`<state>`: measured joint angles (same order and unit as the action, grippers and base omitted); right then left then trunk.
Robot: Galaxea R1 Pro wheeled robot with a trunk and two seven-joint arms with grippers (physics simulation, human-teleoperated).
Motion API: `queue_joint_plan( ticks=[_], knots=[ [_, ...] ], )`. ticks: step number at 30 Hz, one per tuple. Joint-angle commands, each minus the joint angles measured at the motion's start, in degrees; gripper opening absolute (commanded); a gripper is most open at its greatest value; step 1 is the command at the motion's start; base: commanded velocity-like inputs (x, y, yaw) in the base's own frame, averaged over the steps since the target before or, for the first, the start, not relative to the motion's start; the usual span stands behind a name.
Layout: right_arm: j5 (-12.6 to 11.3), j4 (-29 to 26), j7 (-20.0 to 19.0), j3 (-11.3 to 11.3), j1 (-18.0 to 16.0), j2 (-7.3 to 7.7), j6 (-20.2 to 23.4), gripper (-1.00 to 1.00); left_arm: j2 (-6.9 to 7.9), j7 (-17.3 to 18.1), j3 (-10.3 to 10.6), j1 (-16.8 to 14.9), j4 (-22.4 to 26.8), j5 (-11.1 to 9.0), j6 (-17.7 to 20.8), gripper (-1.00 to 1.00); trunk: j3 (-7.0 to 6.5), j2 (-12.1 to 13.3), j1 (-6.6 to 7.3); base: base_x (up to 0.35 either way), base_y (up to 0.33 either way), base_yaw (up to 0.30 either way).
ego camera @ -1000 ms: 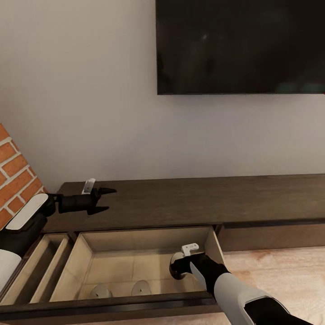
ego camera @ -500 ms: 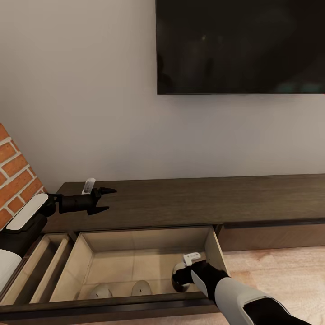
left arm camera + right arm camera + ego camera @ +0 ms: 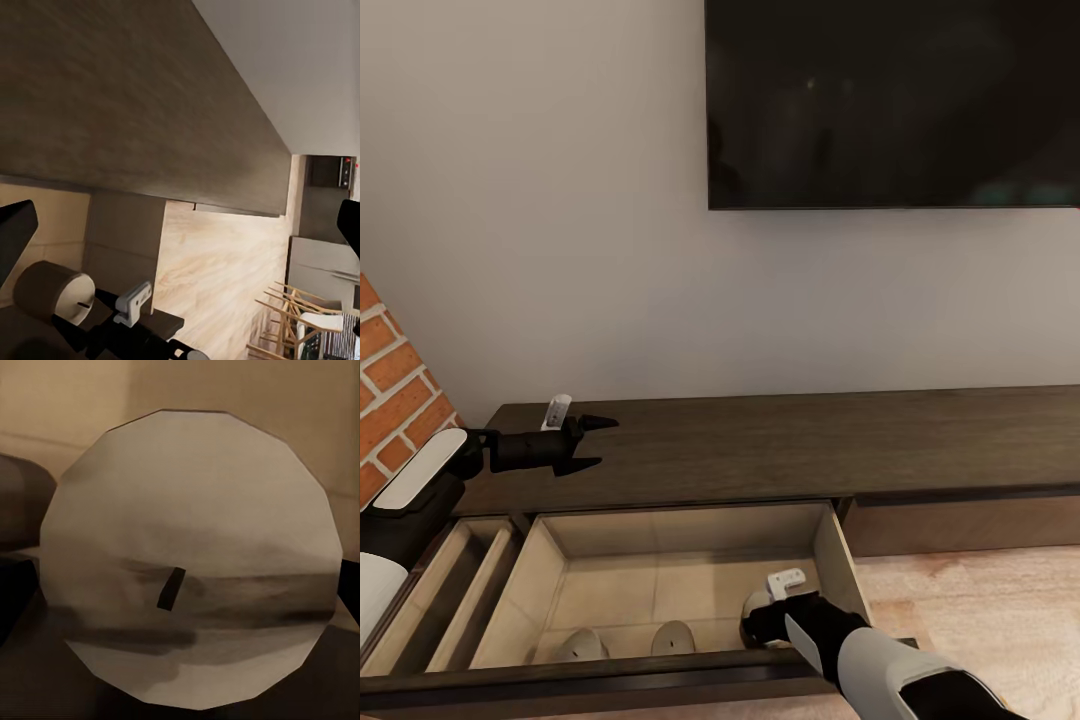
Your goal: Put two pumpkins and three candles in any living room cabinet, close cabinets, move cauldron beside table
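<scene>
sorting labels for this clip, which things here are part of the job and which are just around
Job:
- cabinet, drawer open
- two candles in the drawer
- third candle held by right gripper

Just around:
- TV
- brick wall
- chairs

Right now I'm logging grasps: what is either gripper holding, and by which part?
The right gripper holds a candle by its sides; the left gripper is open, empty.

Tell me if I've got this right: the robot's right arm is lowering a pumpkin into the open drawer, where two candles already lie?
Not quite. The right gripper holds a grey candle, not a pumpkin; the right wrist view shows its pale flat top and wick. The rest stands: the open drawer already holds two candles.
</scene>
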<state>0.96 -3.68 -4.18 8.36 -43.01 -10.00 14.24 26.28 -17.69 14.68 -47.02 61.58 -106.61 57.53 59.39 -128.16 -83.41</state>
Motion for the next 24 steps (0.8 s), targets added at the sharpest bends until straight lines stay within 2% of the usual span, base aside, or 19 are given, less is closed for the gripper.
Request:
queue_joint_plan(
  ticks=[1, 7, 8, 24],
  knots=[
    [0.0, -0.01, 0.0, -0.01, 0.07, 0.0, -0.06, -1.0, 0.0, -0.01, 0.0, 0.0, -0.01, 0.0, 0.02, 1.0, 0.0, 0.0, 0.0, 0.0, 0.0, 0.0],
    [0.0, -0.01, 0.04, -0.01, 0.27, 0.0, -0.17, -1.0, 0.0, -0.02, 0.0, 0.0, 0.01, 0.0, 0.03, 1.0, 0.0, 0.0, 0.0, 0.0, 0.0, 0.0],
    [0.0, -0.01, 0.05, -0.01, 0.28, 0.0, -0.17, 1.0, 0.0, -0.02, 0.0, 0.0, 0.0, 0.0, 0.04, 1.0, 0.0, 0.0, 0.0, 0.0, 0.0, 0.0],
    [0.0, -0.01, 0.05, -0.01, 0.29, 0.0, -0.17, 1.0, 0.02, 0.0, 0.0, 0.0, -0.06, 0.0, 0.02, 1.0, 0.0, 0.0, 0.0, 0.0, 0.0, 0.0]
  ],
)
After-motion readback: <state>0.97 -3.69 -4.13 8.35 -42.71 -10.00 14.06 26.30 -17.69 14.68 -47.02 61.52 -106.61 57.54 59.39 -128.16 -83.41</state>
